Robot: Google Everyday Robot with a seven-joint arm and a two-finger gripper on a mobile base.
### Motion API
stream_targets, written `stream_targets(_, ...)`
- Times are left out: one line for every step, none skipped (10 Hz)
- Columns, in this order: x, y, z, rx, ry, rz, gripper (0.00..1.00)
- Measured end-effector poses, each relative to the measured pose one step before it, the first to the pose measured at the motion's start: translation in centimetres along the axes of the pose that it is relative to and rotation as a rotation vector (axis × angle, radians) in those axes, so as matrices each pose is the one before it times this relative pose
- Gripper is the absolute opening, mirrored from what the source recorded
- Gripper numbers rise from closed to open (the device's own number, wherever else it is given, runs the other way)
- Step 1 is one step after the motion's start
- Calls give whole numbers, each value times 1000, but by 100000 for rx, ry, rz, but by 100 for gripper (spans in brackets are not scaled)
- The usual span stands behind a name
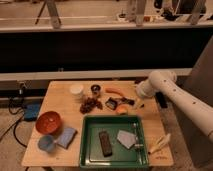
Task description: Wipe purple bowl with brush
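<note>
The brush (114, 104) lies on the table just behind the green tray, its squarish dark head to the left and its slim black handle pointing right. My gripper (137, 103) hangs from the white arm (167, 92) at the right end of that handle, low over the table. I cannot tell whether it touches the handle. Part of a purple bowl shows at the back right of the table, behind my arm.
An orange-red bowl (48, 122), a small blue cup (46, 144) and a blue cloth (66, 136) sit front left. The green tray (90, 150) holds a dark block (105, 143) and a grey piece (125, 138). A cream tool (159, 144) lies front right. A white cup (76, 90), carrot (115, 92) and brown cluster (90, 105) sit behind.
</note>
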Motion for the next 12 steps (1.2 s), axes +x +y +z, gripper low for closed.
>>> stream_targets(189, 57, 519, 526, 74, 691, 80)
stream_targets(106, -10, 459, 337, 117, 352, 80)
stream_targets(321, 30, 339, 261, 337, 483, 80)
stream_targets(429, -43, 203, 231, 513, 369, 80)
stream_targets(249, -53, 295, 9, 299, 194, 80)
stream_targets(200, -112, 355, -15, 272, 364, 80)
stream_targets(131, -74, 404, -171, 191, 364, 80)
stream_targets(346, -106, 324, 8, 115, 795, 80)
stream_targets(393, -82, 209, -4, -54, 948, 80)
stream_targets(404, -105, 190, 4, -37, 749, 80)
stream_targets(587, -111, 378, -204, -128, 823, 80)
stream_targets(520, -72, 572, -598, -220, 716, 80)
